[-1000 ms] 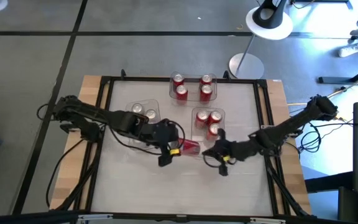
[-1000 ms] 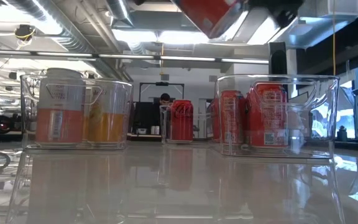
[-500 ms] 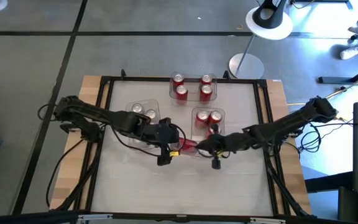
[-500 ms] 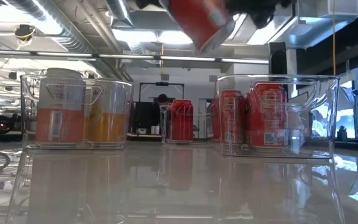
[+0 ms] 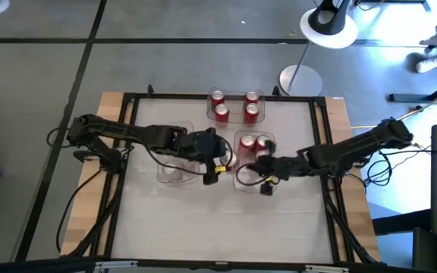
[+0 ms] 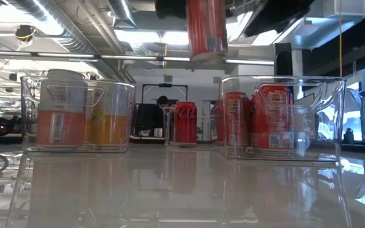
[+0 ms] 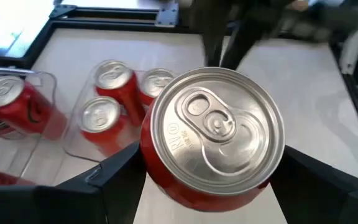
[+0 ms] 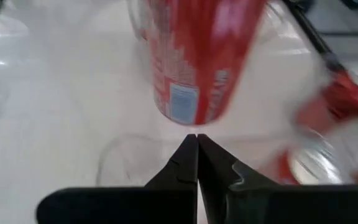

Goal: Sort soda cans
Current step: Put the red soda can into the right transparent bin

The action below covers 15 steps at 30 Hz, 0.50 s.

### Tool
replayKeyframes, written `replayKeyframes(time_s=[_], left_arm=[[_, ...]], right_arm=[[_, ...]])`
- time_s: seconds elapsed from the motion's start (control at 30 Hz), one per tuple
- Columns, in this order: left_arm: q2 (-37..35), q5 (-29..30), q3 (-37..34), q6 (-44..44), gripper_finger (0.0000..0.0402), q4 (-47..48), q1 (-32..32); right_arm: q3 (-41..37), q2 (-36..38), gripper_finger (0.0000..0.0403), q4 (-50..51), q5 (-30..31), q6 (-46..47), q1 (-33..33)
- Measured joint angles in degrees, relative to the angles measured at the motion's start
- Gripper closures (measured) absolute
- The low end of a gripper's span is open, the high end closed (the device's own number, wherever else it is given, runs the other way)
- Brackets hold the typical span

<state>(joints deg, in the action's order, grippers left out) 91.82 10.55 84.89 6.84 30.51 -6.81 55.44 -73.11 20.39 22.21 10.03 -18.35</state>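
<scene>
A red soda can (image 6: 206, 28) with a silver top (image 7: 219, 127) hangs high above the table in my left gripper (image 5: 226, 161), just beside the middle clear bin (image 5: 243, 184) that holds red cans (image 5: 253, 142). My right gripper (image 8: 196, 144) is shut, with its tips close under the held can's lower end (image 8: 191, 112). A far bin (image 5: 234, 92) holds several red cans standing on their bases. The left bin (image 6: 78, 114) holds pale and orange cans. My left gripper pinches the red can between its two fingers (image 7: 114, 177), one on each side of the red wall (image 7: 157, 177) just below the top rim. The fingers slant down from the table's left and lie across the can. The can is lifted clear and upright. My right gripper's shut tips stand at the can's lower end; whether they touch it I cannot tell.
A black frame (image 5: 127, 136) rims the white table top. The near half of the table (image 5: 218, 227) is bare. Both arms meet over the table's middle, next to the middle bin.
My left gripper has carried the red can toward the far edge and a little right, up to the middle bin. The can, tilted before, now hangs upright. My right gripper has moved toward the table's far edge, closing in on the can, still shut.
</scene>
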Motion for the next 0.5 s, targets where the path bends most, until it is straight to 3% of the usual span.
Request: replayKeyframes(time_s=[0.23, 0.5], left_arm=[[3.91, -0.01, -1.0, -2.69, 0.0114, -5.23, 3.42], [13.27, -1.45, -1.06, -4.23, 0.0114, -12.86, 5.63]], right_arm=[[2.31, 9.83, 0.0398, 19.82, 4.25, 7.65, 0.0], [-3.59, 15.63, 0.0397, 21.67, 5.35, 13.95, 0.0]])
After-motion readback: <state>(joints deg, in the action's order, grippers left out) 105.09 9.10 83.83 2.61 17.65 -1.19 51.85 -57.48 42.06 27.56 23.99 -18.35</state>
